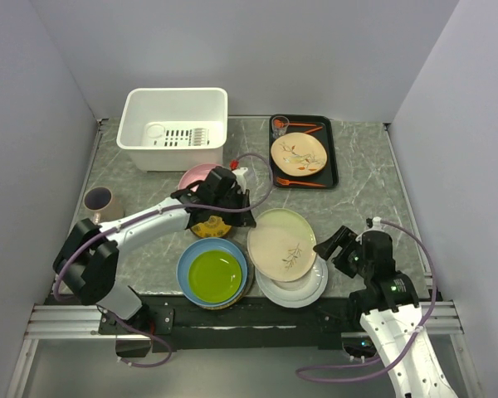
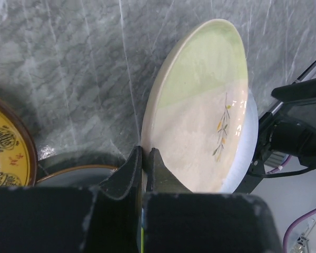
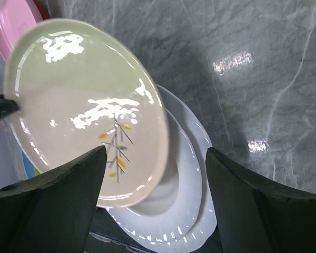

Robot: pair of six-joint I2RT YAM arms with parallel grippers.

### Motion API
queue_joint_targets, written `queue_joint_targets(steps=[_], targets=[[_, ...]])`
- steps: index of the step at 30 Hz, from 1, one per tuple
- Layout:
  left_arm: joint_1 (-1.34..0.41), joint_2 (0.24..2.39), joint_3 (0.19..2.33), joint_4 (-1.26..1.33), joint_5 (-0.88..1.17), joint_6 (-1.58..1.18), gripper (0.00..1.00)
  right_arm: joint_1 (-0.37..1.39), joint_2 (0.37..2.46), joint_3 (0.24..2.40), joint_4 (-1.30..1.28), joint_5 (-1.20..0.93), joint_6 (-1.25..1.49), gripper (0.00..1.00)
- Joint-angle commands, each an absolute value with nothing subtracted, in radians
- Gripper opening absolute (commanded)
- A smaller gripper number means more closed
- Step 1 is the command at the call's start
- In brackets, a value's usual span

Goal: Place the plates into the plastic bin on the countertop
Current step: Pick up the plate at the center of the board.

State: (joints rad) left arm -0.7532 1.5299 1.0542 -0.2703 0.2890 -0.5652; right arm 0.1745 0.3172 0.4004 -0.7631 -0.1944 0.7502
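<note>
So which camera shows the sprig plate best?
The right wrist view: the cream-and-green sprig plate fills it face-on, tilted above the white plates. The left wrist view shows it at a slant, its rim pinched in the left jaws. The top view shows it small.

No legible text, label, brand or number found in any view. Yellow-and-brown plate (image 2: pixel 5 150), at the left edge of the left wrist view, carries dark round medallions with gold marks that may be characters; too blurred and cropped to read. Sprig plate (image 2: pixel 200 105) to its right bears only a painted twig, no lettering.
</note>
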Motion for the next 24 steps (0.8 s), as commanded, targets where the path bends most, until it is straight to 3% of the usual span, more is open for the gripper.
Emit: queue_joint_targets(steps=[1, 16, 24], targets=[[-0.732, 1.445, 1.049, -0.21, 0.339, -0.603, 0.01, 0.179, 0.307, 0.374, -0.697, -0.25, 0.759, 0.81], [-0.713, 1.45, 0.988, -0.176, 0.367, -0.652, 0.01, 0.179, 0.27, 0.269, -0.608, -0.428, 0.813, 0.66], [-0.713, 1.483, 0.974, -0.138, 0.393, -0.655, 0.01, 0.179, 0.278, 0.213, -0.609, -0.422, 0.81, 0.59]])
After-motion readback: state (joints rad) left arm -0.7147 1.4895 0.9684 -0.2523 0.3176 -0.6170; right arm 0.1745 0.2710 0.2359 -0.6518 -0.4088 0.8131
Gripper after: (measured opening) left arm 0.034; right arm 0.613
